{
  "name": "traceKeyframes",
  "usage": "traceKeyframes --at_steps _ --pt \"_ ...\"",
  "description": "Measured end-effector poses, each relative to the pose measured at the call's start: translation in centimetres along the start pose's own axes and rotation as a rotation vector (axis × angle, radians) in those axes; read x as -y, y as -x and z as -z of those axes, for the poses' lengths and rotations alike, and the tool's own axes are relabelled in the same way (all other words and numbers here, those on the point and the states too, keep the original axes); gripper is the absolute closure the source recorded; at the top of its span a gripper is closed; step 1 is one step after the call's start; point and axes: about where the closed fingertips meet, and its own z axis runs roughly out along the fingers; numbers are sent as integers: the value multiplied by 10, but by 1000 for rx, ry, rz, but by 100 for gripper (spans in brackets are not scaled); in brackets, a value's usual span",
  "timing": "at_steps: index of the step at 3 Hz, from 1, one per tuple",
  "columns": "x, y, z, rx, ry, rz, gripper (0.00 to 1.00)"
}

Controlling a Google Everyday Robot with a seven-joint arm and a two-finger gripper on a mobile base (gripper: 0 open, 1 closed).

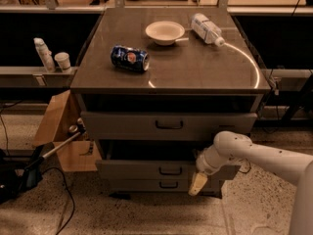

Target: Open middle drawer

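Observation:
The grey cabinet has three drawers stacked in its front. The middle drawer [142, 169] has a small dark bar handle [170, 171] at its centre and stands a little out, with a dark gap above it. My gripper [198, 182] hangs at the right end of that drawer's front, pointing down and overlapping the bottom drawer [146, 185]. It is well to the right of the handle. My white arm [254, 155] reaches in from the right. The wide top drawer [127, 125] sits above.
On the cabinet top [195, 67] lie a blue can [129, 58], a white bowl [165, 32] and a plastic bottle [206, 28]. An open cardboard box [61, 131] and a stick with cables stand on the floor at left. Two containers [49, 58] stand on a ledge.

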Motion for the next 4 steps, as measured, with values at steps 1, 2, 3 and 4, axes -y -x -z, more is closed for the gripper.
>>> traceKeyframes --at_steps 1,2,3,4 --pt "-2 -1 5 -3 6 -2 0" --pt "-22 -19 35 -33 74 -27 0" --pt "-45 -29 59 -45 127 -44 0" --pt "-83 -37 84 -62 211 -83 0"
